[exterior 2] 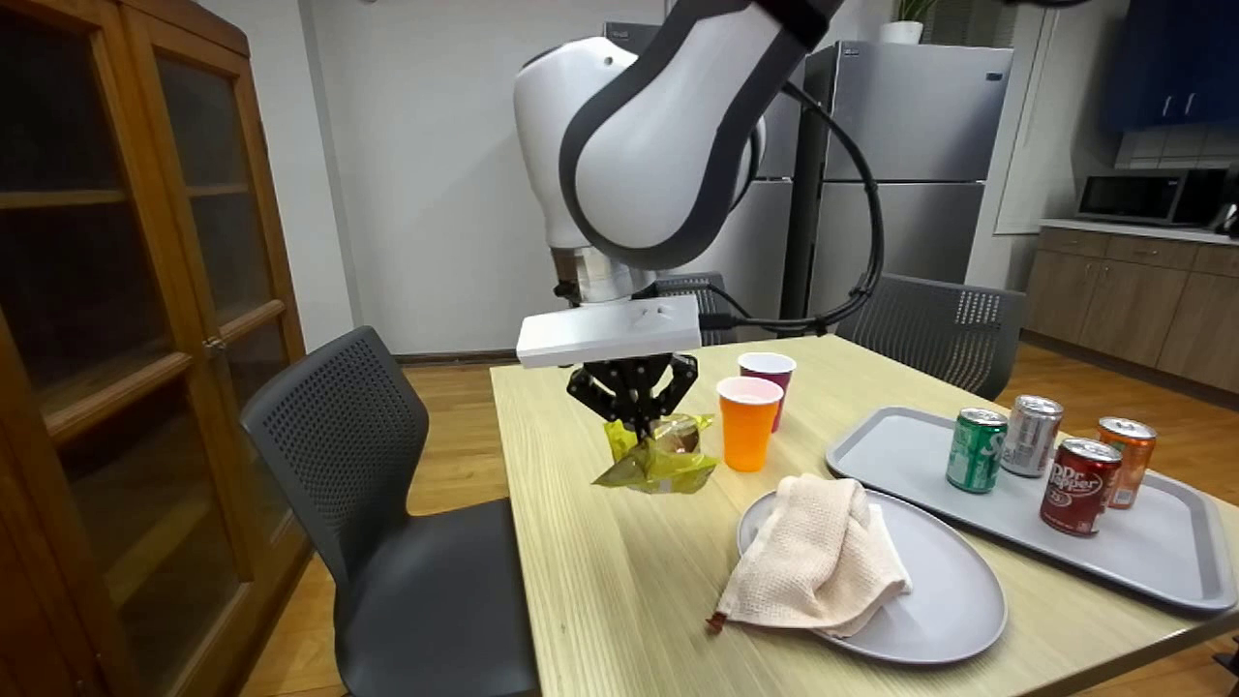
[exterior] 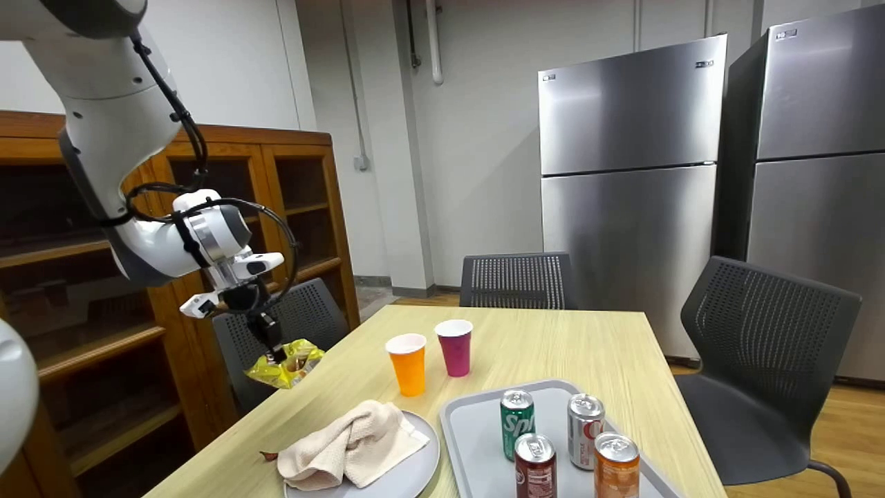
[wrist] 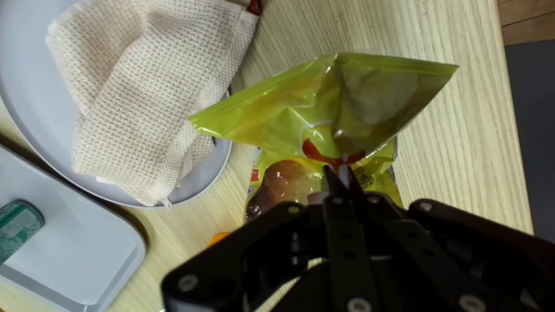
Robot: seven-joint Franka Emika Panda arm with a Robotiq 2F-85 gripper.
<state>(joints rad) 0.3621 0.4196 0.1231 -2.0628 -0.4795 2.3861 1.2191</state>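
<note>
"Holding anything, that gripper (wrist: 341,175)?"

"Yes, it's clamped tight on a yellow bag (wrist: 323,112) above the table (wrist: 468,156), near the wrist view's center."

"And around it?"

"Beige cloth (wrist: 147,99) on a gray plate (wrist: 37,95), upper left; green can (wrist: 18,229) on a tray (wrist: 86,242), lower left."

- Counter (exterior 2: 619,581): pale wood-grain top with straight edges.
- Dinner plate (exterior 2: 953,610): grey, round, seated flat on the counter.
- Serving tray (exterior 2: 900,445): grey, rectangular with rounded corners and a raised rim; flat, just beside the plate. Contact between the two cannot be determined.
- Orange cup (exterior 2: 748,431): white-lined, upright, near plate and tray.
- Magenta cup (exterior: 455,349): white-lined, upright, near the orange cup but not touching it.
</note>
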